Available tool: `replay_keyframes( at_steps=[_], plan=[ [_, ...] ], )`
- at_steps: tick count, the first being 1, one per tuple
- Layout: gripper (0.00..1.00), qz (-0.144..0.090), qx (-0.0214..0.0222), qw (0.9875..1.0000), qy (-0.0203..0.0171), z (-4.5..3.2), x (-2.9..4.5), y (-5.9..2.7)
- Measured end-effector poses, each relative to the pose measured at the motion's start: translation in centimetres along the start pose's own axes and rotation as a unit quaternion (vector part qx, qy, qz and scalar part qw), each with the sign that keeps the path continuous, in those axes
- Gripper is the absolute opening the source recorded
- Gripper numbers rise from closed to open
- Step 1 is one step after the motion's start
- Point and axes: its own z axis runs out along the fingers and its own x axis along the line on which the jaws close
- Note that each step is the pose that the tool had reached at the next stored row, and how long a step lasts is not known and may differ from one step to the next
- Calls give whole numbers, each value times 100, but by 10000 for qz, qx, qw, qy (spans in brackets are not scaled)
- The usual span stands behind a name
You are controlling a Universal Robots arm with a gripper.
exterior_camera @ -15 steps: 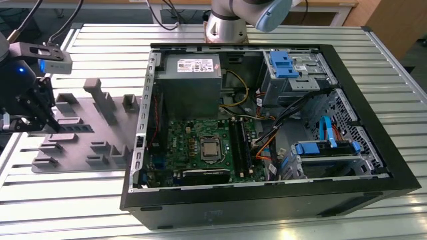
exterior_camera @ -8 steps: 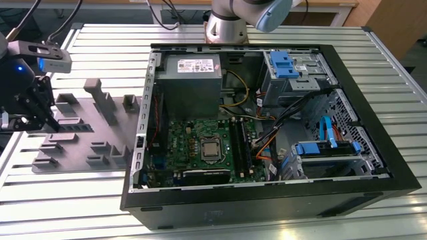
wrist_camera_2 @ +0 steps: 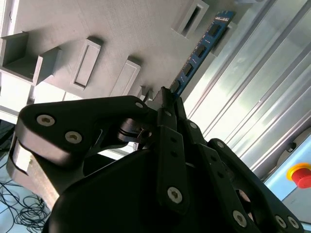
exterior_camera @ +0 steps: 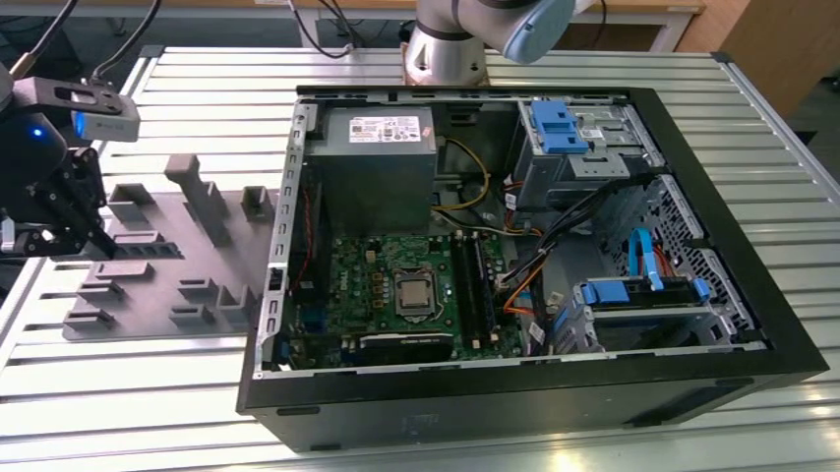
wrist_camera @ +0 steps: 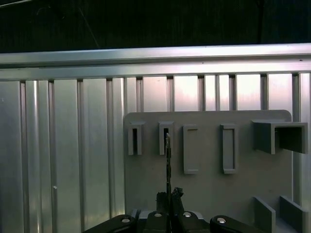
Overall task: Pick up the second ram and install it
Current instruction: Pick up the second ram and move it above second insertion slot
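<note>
Ram (wrist_camera_2: 199, 49) is clamped at one end between your pincer's (wrist_camera_2: 167, 94) closed fingers, its far end beside a slotted block of the tray (wrist_camera_2: 97, 19). The second wrist view shows you its blue chip face; the first wrist view shows it edge-on (wrist_camera: 168, 162). At the exterior view's left, your pincer (exterior_camera: 66, 241) hangs low over the tray (exterior_camera: 157, 270), well apart from the case (exterior_camera: 525, 398).

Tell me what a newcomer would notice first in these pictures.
The open black computer case dominates the exterior view, its green motherboard laid bare. The grey holder tray lies to that view's left of the case. In the second wrist view, the gripper is shut on the second ram, a thin blue stick, over that tray.
</note>
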Motion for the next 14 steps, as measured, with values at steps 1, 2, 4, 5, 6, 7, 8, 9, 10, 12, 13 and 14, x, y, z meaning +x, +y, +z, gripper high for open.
replay_keyframes(
  at_steps=[1, 2, 4, 5, 6, 7, 8, 9, 10, 12, 13, 14],
  plan=[
    [14, 0, 0, 10000, 0, -3, 0, 0],
    [14, 0, 0, 10000, 0, -6, 0, 0],
    [14, 0, 0, 10000, 0, -12, 0, 0],
    [14, 0, 0, 10000, 0, -14, 1, 0],
    [14, 0, 0, 10000, 0, -17, 1, -1],
    [14, 0, 0, 10000, 0, -20, 1, -1],
    [14, 0, 0, 10000, 0, -24, 1, -1],
    [14, 0, 0, 10000, 0, -27, 1, -1],
    [14, 0, -1, 10000, 0, -30, 1, -1],
    [14, 0, -1, 10000, 0, -37, 1, -1],
    [14, 0, -1, 10000, 0, -42, 2, -1],
    [14, 0, -1, 10000, 1, -47, 2, -1]
  ],
)
